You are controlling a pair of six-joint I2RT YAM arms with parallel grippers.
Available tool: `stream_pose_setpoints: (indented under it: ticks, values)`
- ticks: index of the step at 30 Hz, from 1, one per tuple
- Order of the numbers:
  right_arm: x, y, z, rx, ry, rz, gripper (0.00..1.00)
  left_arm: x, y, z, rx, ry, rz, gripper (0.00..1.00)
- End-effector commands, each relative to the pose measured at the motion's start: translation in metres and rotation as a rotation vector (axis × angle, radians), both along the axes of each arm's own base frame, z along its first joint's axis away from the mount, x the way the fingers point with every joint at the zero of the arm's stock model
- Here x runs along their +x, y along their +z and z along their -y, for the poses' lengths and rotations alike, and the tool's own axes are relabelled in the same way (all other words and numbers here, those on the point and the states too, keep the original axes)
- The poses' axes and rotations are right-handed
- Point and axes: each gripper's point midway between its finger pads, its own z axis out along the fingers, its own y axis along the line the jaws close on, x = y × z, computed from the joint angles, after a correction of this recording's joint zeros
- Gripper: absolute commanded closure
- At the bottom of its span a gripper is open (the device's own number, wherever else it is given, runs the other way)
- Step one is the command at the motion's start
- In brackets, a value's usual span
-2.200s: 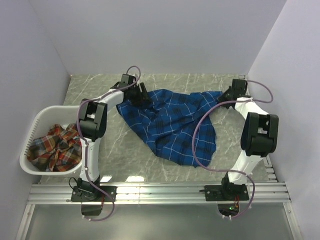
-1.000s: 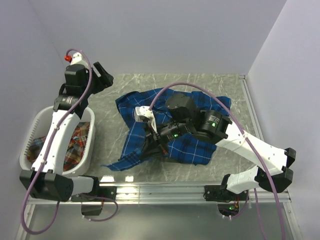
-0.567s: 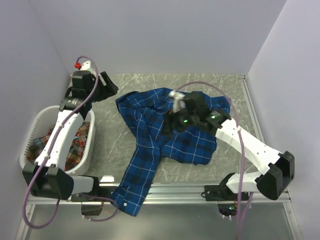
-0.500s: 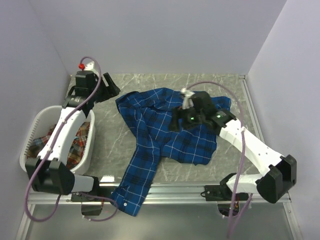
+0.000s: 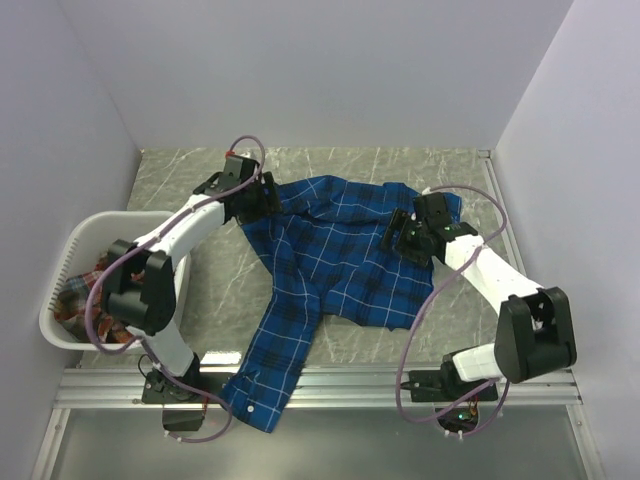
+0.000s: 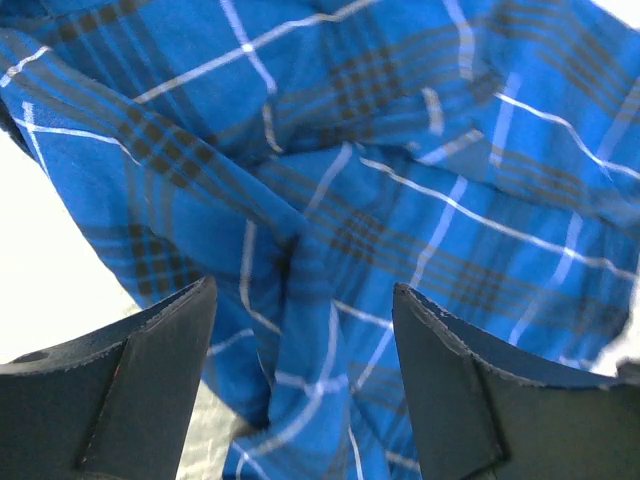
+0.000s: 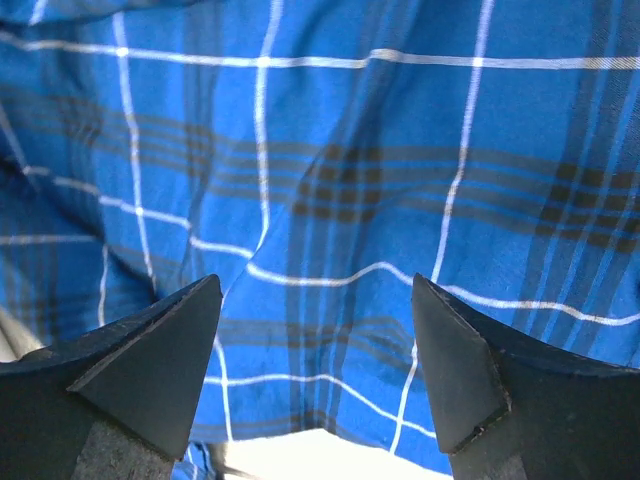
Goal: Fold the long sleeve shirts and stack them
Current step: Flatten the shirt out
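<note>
Rumpled and unfolded across the middle of the grey marble-patterned table: royal blue plaid button-up shirt with thin white and dark grid lines, reaching from left of centre near the far edge almost to the right edge. One long sleeve trailing to the near edge and hanging over it, white buttons at its end. Bunched inside a white plastic laundry basket at the left edge: red-orange plaid shirt, well apart from the blue one.

Bare stone-look surface at the left and along the far edge. Silver aluminium rail along the near edge, both arm bases bolted to it. Plain pale lilac walls on three sides.

Left arm rising from its base beside the basket, elbow bent there, forearm slanting toward the far edge. Left gripper over the blue shirt's far-left corner. In the wrist view, dark fingers spread wide above folds of blue cloth, nothing pinched between them.

Right arm bent, elbow low near the right edge, forearm angled back toward the middle. Right gripper above the shirt's right part. Its fingers likewise parted wide over plaid cloth, holding nothing. Clear of the cloth: both grippers.
</note>
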Motion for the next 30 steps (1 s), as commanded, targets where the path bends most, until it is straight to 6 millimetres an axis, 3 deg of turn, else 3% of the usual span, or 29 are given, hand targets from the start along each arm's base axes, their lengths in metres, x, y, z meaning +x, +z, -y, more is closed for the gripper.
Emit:
stream_pose_setpoints:
  ticks: [1, 8, 15, 23, 24, 25, 26, 30]
  values:
    - [0.017, -0.002, 0.004, 0.016, -0.072, 0.033, 0.16, 0.029, 0.008, -0.008, -0.011, 0.13, 0.049, 0.24]
    - [0.017, -0.02, 0.004, 0.009, -0.08, 0.0, 0.16, 0.046, -0.01, -0.001, 0.018, 0.163, 0.01, 0.28]
    - [0.018, -0.032, 0.006, -0.013, -0.083, -0.029, 0.16, 0.042, -0.035, -0.005, 0.055, 0.186, -0.053, 0.39]
    - [0.015, -0.043, 0.006, -0.012, -0.086, -0.055, 0.17, 0.034, -0.045, -0.007, 0.077, 0.185, -0.082, 0.7]
    - [0.015, -0.044, 0.006, -0.012, -0.087, -0.058, 0.17, 0.033, -0.045, -0.008, 0.083, 0.188, -0.081, 0.76]
    - [0.016, -0.045, 0.006, -0.013, -0.09, -0.06, 0.17, 0.033, -0.044, -0.009, 0.089, 0.186, -0.078, 0.91]
    - [0.016, -0.046, 0.006, -0.012, -0.092, -0.062, 0.18, 0.031, -0.04, -0.011, 0.09, 0.186, -0.069, 0.99]
    - [0.019, -0.051, 0.008, -0.012, -0.11, -0.076, 0.18, 0.024, -0.026, -0.024, 0.13, 0.19, -0.032, 1.0]
